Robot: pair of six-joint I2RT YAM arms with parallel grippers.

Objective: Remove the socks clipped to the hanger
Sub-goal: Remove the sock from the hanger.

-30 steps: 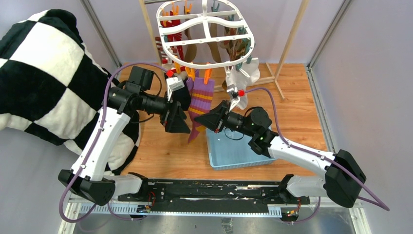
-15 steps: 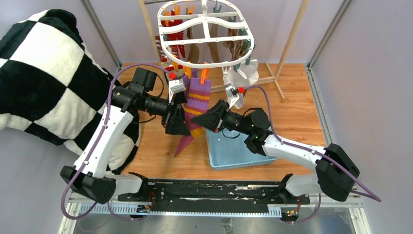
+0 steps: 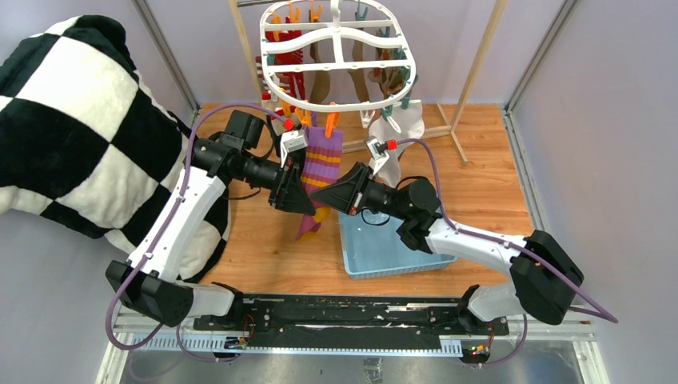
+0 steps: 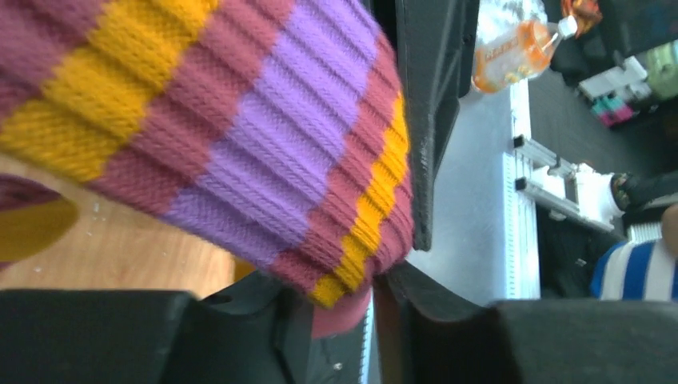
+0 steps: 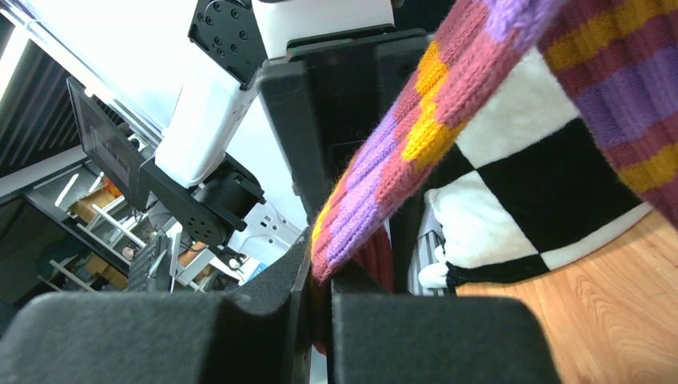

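- Striped sock (image 3: 320, 164), purple, maroon and yellow, hangs from an orange clip (image 3: 330, 124) on the near rim of the hanger (image 3: 340, 48).
- Right gripper (image 3: 318, 200): fingers pressed together on the sock's lower end.
- Left gripper (image 3: 308, 206): the sock passes between its fingers; whether they pinch it cannot be told.
- Both grippers meet at the sock, just left of the blue bin (image 3: 400, 252).
- Other socks (image 3: 292, 68) hang under the hanger's far side.
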